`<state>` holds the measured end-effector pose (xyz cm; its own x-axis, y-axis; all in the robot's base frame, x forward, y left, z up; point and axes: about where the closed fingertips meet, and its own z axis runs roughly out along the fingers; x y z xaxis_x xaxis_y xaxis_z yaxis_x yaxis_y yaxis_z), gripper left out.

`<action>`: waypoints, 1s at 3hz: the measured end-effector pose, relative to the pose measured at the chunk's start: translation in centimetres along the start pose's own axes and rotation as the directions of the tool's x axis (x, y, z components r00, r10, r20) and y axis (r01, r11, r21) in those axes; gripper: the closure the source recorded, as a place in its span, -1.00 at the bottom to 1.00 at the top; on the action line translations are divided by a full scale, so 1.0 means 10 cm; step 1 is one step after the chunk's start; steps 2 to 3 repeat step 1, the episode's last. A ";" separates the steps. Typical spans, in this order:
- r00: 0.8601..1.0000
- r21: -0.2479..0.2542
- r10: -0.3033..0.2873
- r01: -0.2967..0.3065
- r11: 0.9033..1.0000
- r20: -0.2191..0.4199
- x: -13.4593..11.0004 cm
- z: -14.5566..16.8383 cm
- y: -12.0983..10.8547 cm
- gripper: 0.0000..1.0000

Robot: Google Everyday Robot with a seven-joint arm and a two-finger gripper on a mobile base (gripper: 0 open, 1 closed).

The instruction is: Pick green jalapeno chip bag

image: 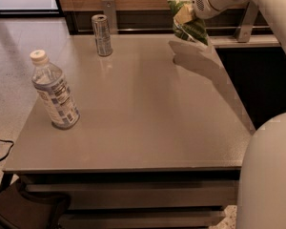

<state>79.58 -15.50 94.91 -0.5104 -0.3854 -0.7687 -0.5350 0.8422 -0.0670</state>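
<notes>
The green jalapeno chip bag (189, 28) hangs in the air above the far right part of the grey table (143, 123), with its shadow on the tabletop below it. My gripper (183, 14) is shut on the bag's upper part at the top right of the camera view. The white arm runs off to the upper right.
A clear water bottle (54, 92) stands near the table's left edge. A slim silver can (102, 35) stands at the far left-centre. A dark gap lies beyond the table's right edge. My white base (269, 175) fills the lower right corner.
</notes>
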 end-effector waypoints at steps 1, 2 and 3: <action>0.999 -0.025 -0.027 0.028 0.999 0.043 -0.12 -0.10 0.04 1.00; 0.999 -0.025 -0.027 0.028 0.999 0.043 -0.12 -0.10 0.04 1.00; 0.999 -0.025 -0.027 0.028 0.999 0.043 -0.12 -0.10 0.04 1.00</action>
